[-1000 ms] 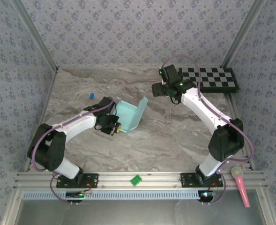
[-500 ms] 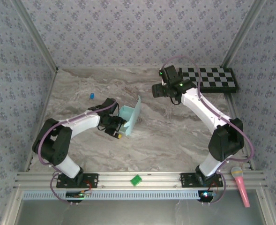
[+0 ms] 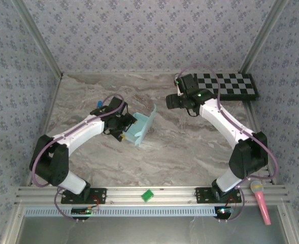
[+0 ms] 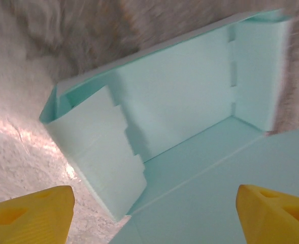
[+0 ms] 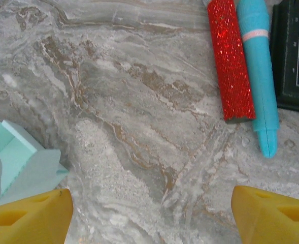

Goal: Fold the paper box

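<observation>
paper box (image 3: 140, 128): lying open on the marble table (image 3: 190, 152), one flap standing up tilted on its right side.
left gripper (image 3: 123, 125): sitting at the box's left side, yellow fingers spread wide, clamping nothing.
left wrist view: looking straight into the box (image 4: 179, 101), giving the inner walls, a stepped tab edge on the left wall and notches in the far right corner. The left gripper (image 4: 154, 216) is straddling the near panel.
right gripper (image 3: 169, 100): hanging up and to the right of the box, well apart from it, jaws wide with nothing between.
right wrist view: catching the box (image 5: 12, 160) at lower left past the right gripper (image 5: 149, 216). It is adding a red glitter tube (image 5: 233, 61) and a teal pen (image 5: 258, 76), lying side by side against the checkerboard (image 5: 294, 56).
edges: small blue object (image 3: 98, 103) sitting left of and beyond the box, near the left wall; checkerboard (image 3: 228, 85) far right of the box, at the back.
open room: bare marble running right of the box and on its near side.
</observation>
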